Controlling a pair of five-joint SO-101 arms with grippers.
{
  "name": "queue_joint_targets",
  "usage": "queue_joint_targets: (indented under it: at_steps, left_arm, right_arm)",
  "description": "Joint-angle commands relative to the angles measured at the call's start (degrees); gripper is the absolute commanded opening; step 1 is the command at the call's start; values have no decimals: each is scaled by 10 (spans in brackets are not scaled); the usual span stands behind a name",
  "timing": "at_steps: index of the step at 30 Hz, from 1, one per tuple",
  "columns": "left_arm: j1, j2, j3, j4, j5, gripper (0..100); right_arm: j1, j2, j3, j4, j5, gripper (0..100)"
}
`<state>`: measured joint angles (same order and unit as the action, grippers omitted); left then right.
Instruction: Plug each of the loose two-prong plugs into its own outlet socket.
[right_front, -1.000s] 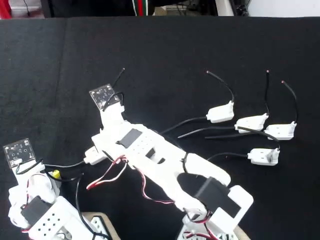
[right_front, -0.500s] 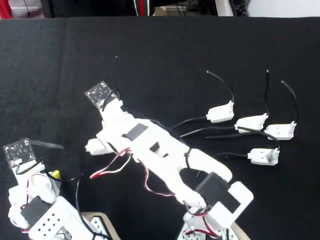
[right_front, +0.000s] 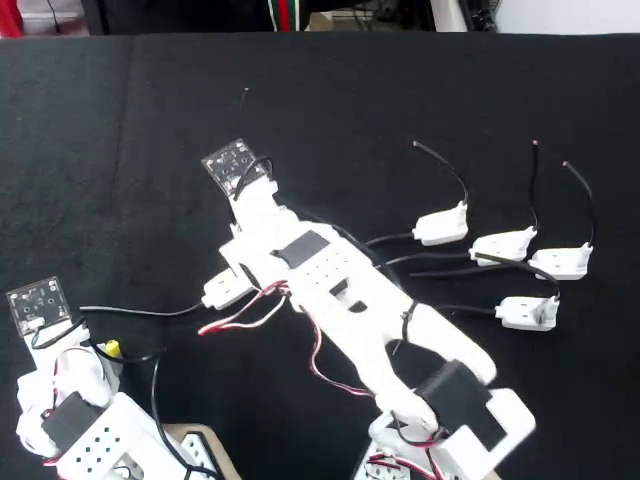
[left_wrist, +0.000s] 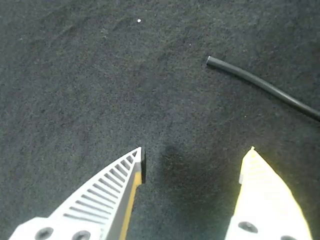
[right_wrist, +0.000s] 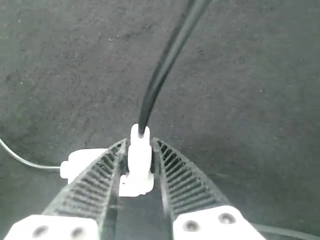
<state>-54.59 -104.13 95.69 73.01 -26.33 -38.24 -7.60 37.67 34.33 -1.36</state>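
Black cloth covers the table (right_front: 400, 90). At its 8 o'clock corner sits the left arm (right_front: 60, 420). The left gripper (left_wrist: 196, 150) hangs over bare cloth with its pincer released, the two tips well apart and nothing between them. A black cord (left_wrist: 260, 87) ends just ahead of it. From above, that cord (right_front: 140, 312) runs along the 9-to-3 line to a white body (right_front: 228, 290) that sticks out from under the right arm (right_front: 350, 300).

The right arm stretches from 5 o'clock toward 11 o'clock. The right gripper (right_wrist: 139, 145) is clenched on a small white plug (right_wrist: 139, 162). The plug's long axis lies in line with the fingers, and its thick cord (right_wrist: 170, 55) leads away from the wrist. Touching one finger's outer side is a white piece (right_wrist: 80, 165) with a thin wire; whether it joins the plug cannot be told.

Toward 3 o'clock, three white corded blocks (right_front: 503, 245) lie in a row, long axes roughly 9-to-3. A fourth block (right_front: 527, 313) lies at their 6 o'clock.
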Motion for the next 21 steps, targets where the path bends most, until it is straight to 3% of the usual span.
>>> queue_joint_targets:
  at_steps: [1,5,8,11,13,17,21]
  left_arm:
    - [0,-4,-2,-8,-3,306]
    - [1,-4,-4,-10,-3,306]
    - [51,-4,-24,-13,-3,306]
    - [153,-4,-75,-2,18,306]
    - [238,-4,-125,5,75,306]
    - [396,-4,-205,-12,162,309]
    - [537,-4,-182,-62,228,309]
  right_arm:
    - [30,-53,-3,8,5,11]
    - [54,-114,7,27,16,11]
    - [55,-180,14,48,16,11]
    - [55,-247,32,47,-9,11]
    - [53,-286,58,23,-60,11]
    - [51,-354,147,-95,-125,11]
    - [39,-414,240,-206,-159,11]
